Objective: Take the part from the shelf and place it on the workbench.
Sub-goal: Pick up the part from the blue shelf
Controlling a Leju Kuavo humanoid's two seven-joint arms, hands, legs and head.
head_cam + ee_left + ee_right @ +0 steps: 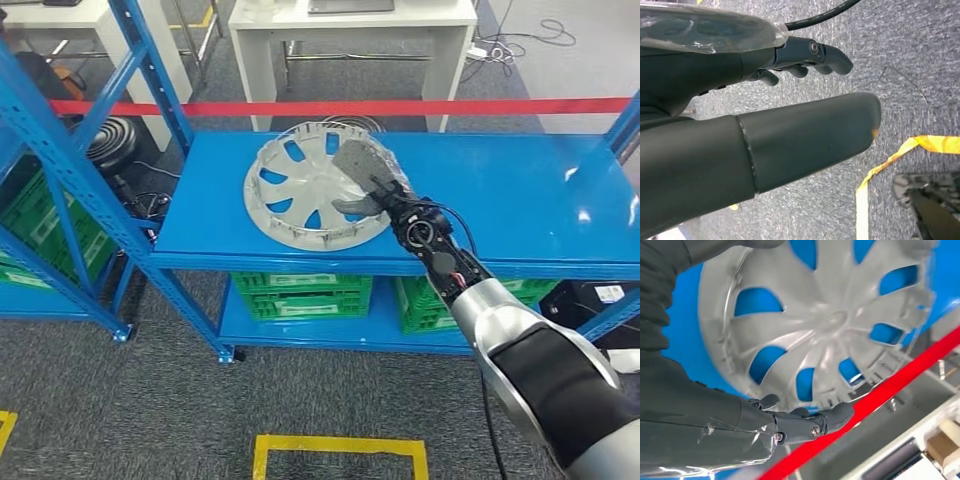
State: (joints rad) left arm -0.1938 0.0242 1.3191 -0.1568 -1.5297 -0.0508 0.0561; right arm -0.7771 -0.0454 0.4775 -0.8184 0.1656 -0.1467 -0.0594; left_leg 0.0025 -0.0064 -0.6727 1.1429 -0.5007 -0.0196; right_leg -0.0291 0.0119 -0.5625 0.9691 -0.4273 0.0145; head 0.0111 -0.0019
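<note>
A silver-grey wheel cover (302,190) lies flat on the top board of the blue shelf (498,190). My right hand (370,180) reaches in from the right and hovers over the cover's right rim, fingers spread, gripping nothing. In the right wrist view the wheel cover (828,320) lies just beyond my right hand (753,425), whose dark fingers (813,422) stretch along its edge. My left hand (715,85) hangs over the grey carpet with nothing in it, thumb (810,135) straight and fingers (817,52) loosely extended.
Green crates (302,295) sit on the shelf's lower board. A red barrier tape (377,106) runs behind the shelf, with a white table (355,30) beyond it. Another blue rack (53,170) stands to the left. Yellow floor marking (340,445) lies in front.
</note>
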